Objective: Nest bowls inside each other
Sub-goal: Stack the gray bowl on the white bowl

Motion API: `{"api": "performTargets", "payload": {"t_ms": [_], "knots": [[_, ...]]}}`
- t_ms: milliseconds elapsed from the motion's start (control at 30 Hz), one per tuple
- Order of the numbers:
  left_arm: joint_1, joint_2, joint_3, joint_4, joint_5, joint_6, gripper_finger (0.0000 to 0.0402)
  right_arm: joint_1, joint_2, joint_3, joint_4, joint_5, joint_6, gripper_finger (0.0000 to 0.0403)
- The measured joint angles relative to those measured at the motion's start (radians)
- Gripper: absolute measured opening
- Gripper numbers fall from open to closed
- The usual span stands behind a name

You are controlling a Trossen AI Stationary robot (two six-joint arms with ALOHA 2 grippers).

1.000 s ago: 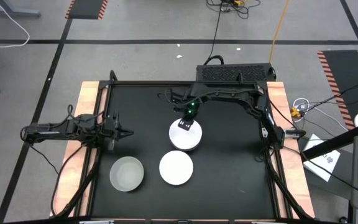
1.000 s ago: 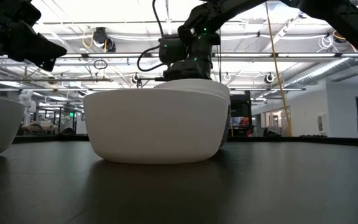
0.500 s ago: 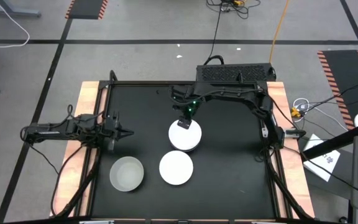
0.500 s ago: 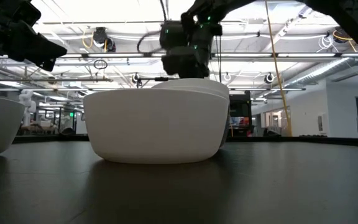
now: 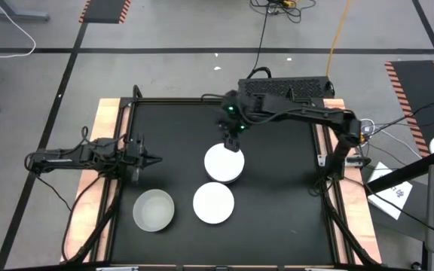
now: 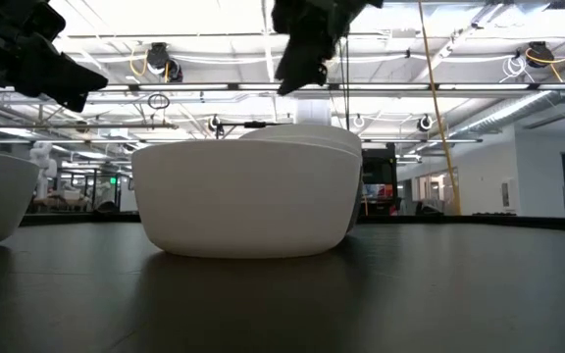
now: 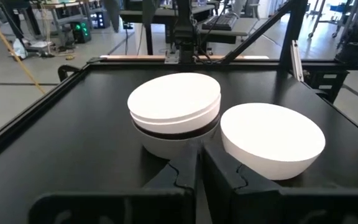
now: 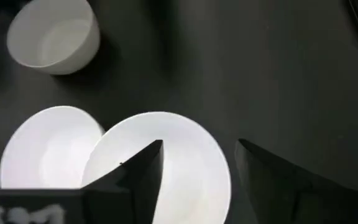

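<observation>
A stack of nested bowls (image 5: 223, 164) stands mid-table, white on top with a black band showing low in the stack (image 7: 174, 113). Nearer the near edge sit a single white bowl (image 5: 213, 203) and a pale grey bowl (image 5: 154, 211), each on its base. My right gripper (image 5: 230, 140) hangs open above the stack's far rim (image 8: 160, 163), clear of it; the low view shows it high above the stack (image 6: 302, 49). My left gripper (image 5: 154, 159) waits shut near the table's left edge, above the table (image 7: 197, 173).
The black mat has a raised frame (image 5: 119, 150) around it, with wooden strips on the left and right. A black box (image 5: 285, 88) sits past the far edge. Bare mat lies to the right of the stack and between it and the left gripper.
My right gripper has risen from the top of the stack and drawn back toward the table's far edge. The stack stays where it was, and so do the other two bowls.
</observation>
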Motion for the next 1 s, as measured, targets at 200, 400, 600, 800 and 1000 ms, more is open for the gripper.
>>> {"api": "performTargets", "payload": {"t_ms": [200, 400, 600, 800, 1000], "knots": [[0.0, 0.0, 0.0, 0.0, -0.025, -0.006, 0.0024, 0.0, -0.123, -0.257, 0.29, -0.126, 0.048, 0.0096], [0.0, 0.0, 0.0, 0.0, -0.025, -0.006, 0.0024, 0.009, -0.15, -0.422, 0.526, -0.158, 0.072, 0.001], [0.0, 0.0, 0.0, 0.0, -0.025, -0.006, 0.0024, 0.044, -0.165, -0.531, 0.676, -0.159, 0.08, 0.0002], [0.0, 0.0, 0.0, 0.0, -0.025, -0.003, 0.0024, 0.056, -0.253, -0.661, 0.808, -0.157, 0.117, 0.0001], [0.0, 0.0, 0.0, -0.001, -0.024, -0.003, 0.0024, 0.042, -0.396, -0.833, 0.918, -0.157, 0.17, 0.0]]}}
